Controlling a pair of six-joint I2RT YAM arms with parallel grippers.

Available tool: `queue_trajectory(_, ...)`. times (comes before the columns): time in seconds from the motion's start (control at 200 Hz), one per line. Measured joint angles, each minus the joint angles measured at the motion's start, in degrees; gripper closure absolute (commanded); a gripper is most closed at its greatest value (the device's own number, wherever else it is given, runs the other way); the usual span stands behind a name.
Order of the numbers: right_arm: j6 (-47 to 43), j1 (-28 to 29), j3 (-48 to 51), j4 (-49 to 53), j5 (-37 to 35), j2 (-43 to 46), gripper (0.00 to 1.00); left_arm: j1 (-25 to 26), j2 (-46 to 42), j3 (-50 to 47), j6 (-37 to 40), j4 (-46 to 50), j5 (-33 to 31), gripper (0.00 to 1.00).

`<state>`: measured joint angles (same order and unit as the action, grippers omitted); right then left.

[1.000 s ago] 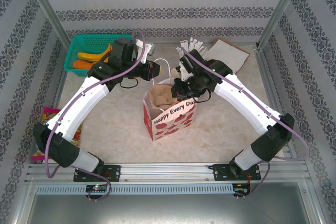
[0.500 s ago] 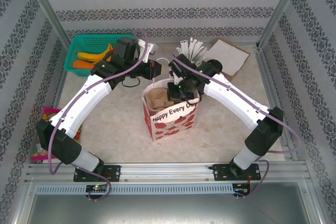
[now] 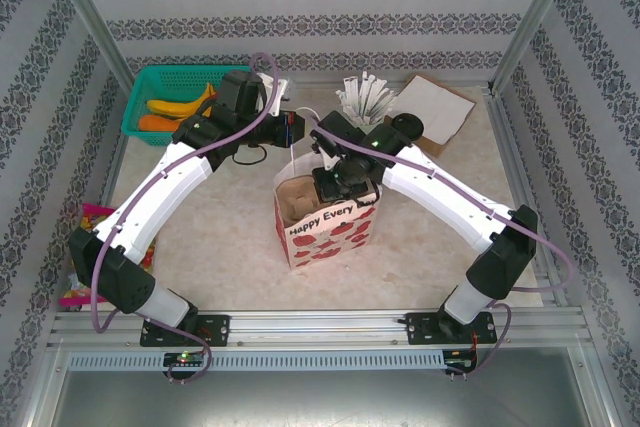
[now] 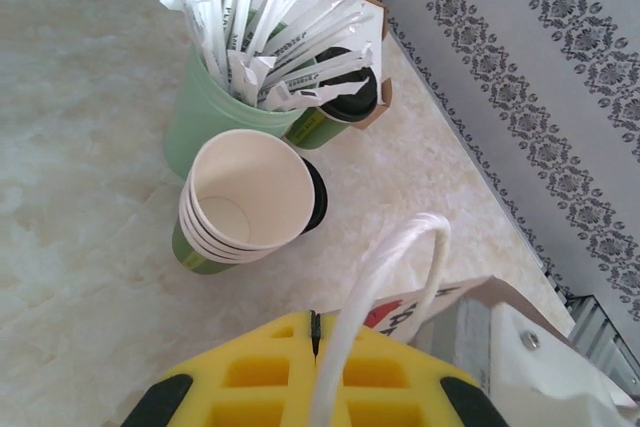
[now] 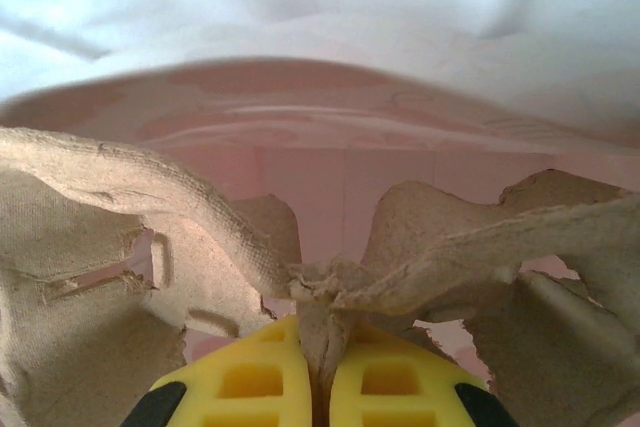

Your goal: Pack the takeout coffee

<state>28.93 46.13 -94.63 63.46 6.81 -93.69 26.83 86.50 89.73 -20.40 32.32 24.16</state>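
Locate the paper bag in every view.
Top external: paper bag at table centre, between the arms.
Left wrist: its rim and white handle, lower right.
Right wrist: its pink inner wall, across the middle.
Shared landmark: cardboard cup carrier inside the bag, in top external and right wrist.

A takeout coffee [image 4: 318,193] hides behind the stack of lidless cups [image 4: 245,202], just a sliver of black lid showing, while white-wrapped sticks [image 4: 285,37] screen much of a second takeout coffee [image 4: 355,102]. The frame's bottom edge cuts off the left claw [image 4: 313,327], clamped on the bag handle [image 4: 395,272]. From above, the left arm covers part of the green basket [image 3: 165,71], and the right claw [image 3: 332,190] has its tips out of sight inside the paper bag [image 3: 330,232]. Up close, the pulp cup tray [image 5: 120,217] it pinches runs off both sides, the bag's pink wall blurred behind.
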Motion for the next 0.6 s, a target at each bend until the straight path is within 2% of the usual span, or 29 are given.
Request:
queue_trajectory(0.26,-2.2,0.4,1.2,1.1,0.1,0.0,1.00,0.0,-3.2,-3.5,-2.5,-3.7,-3.0,1.00)
queue_trajectory(0.6,-2.3,0.9,1.2,3.2,2.0,-2.7,1.00,0.0,-5.9,-8.1,-2.8,-11.1,-0.2,1.00)
